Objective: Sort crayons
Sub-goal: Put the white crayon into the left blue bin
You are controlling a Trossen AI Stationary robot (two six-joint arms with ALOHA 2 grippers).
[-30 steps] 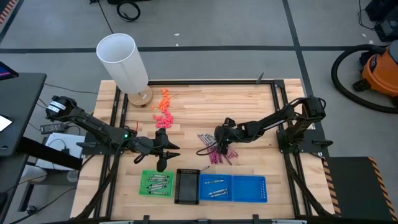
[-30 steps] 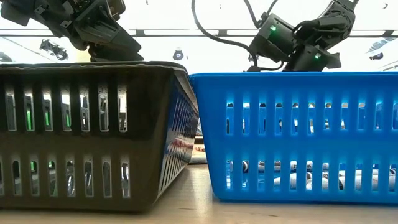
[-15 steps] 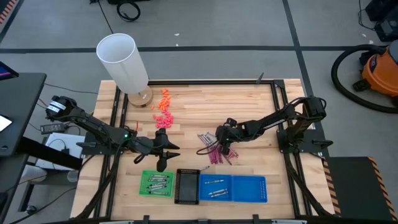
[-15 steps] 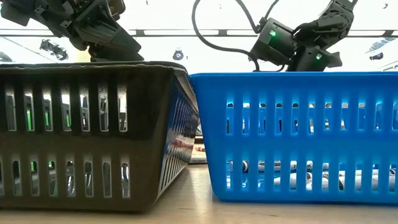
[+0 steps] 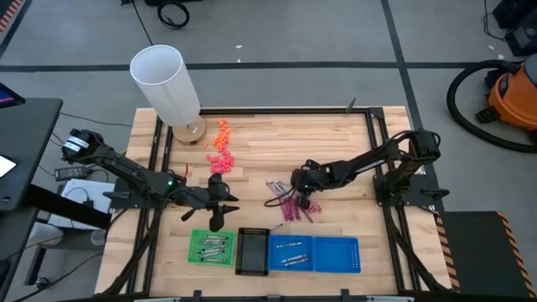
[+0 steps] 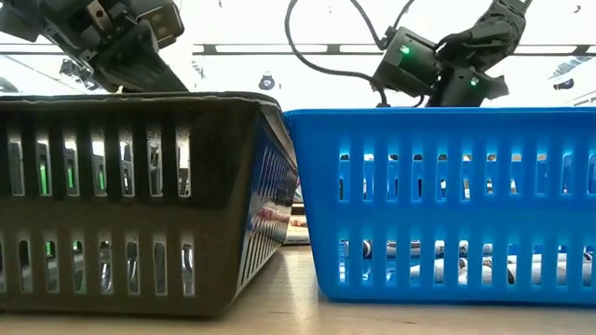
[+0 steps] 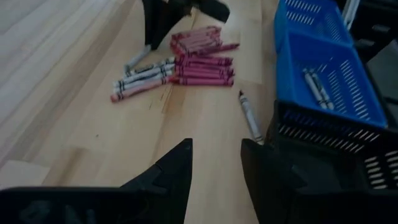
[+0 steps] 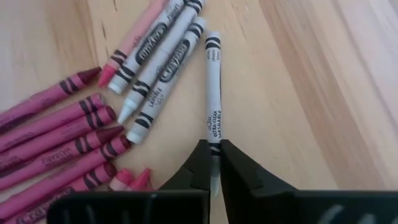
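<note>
White crayon [image 8: 212,106] gripped at its end by right hand [image 8: 212,163], beside the crayons [image 5: 289,201] mid-worktop. Left hand [image 7: 216,163] open near green tray [image 5: 211,247].

The table [image 5: 336,134] is pale wood, smooth and matt. The crayons [image 8: 93,134] have paper wrappers. The blue tray [image 6: 438,205] and black tray [image 6: 130,195] look like slotted, slightly glossy plastic.

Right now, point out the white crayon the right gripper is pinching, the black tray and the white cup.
white crayon [image 8: 212,93]: right wrist view, middle of its wrapper.
black tray [image 5: 251,251]: high view, its floor.
white cup [image 5: 170,88]: high view, its side wall.
</note>
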